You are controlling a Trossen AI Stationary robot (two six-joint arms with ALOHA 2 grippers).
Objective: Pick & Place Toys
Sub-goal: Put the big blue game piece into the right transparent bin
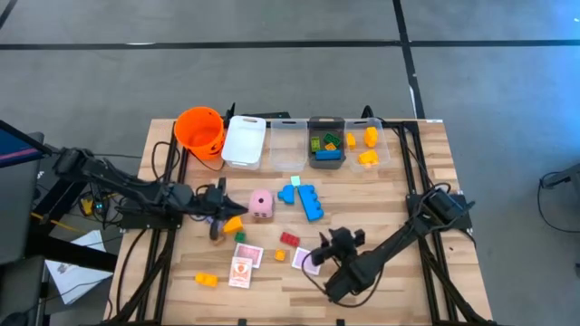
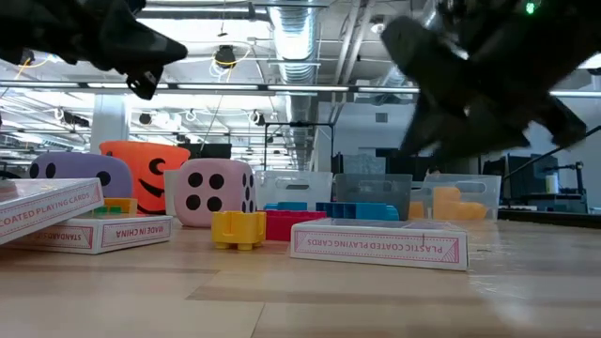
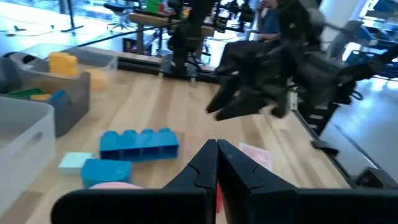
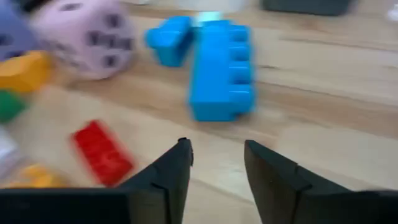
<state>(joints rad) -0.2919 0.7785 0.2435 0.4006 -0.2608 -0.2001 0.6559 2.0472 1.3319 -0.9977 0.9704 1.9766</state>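
Playing-card boxes are lying nearest the table-height camera: one white box (image 2: 379, 245) at front centre and two stacked (image 2: 56, 218) at the front left. Behind them are sitting a yellow brick (image 2: 238, 228), a pink die (image 2: 217, 192) and a purple die (image 2: 68, 170), with the orange bucket (image 2: 144, 172) and the clear bins (image 2: 460, 195) farthest back.

From overhead, the right gripper (image 1: 333, 246) is hovering empty above the near part of the table, beside a pink card (image 1: 305, 260) and a red brick (image 1: 289, 239). Its wrist camera is showing the fingers (image 4: 163, 177) standing narrowly apart over bare wood, the red brick (image 4: 99, 151) off to one side and the long blue brick (image 4: 222, 68) ahead. To grip well, it is probably needing to centre one piece squarely between the fingers before descending; at present nothing is lying between them.

Further back, the left gripper (image 1: 217, 201) is waiting pressed shut, just beside the pink die.

The overhead and left wrist views are revealing bricks already sorted in the grey bin (image 1: 326, 150) and right-hand clear bin (image 1: 368, 143); only the table-height view is showing the print on the card boxes.
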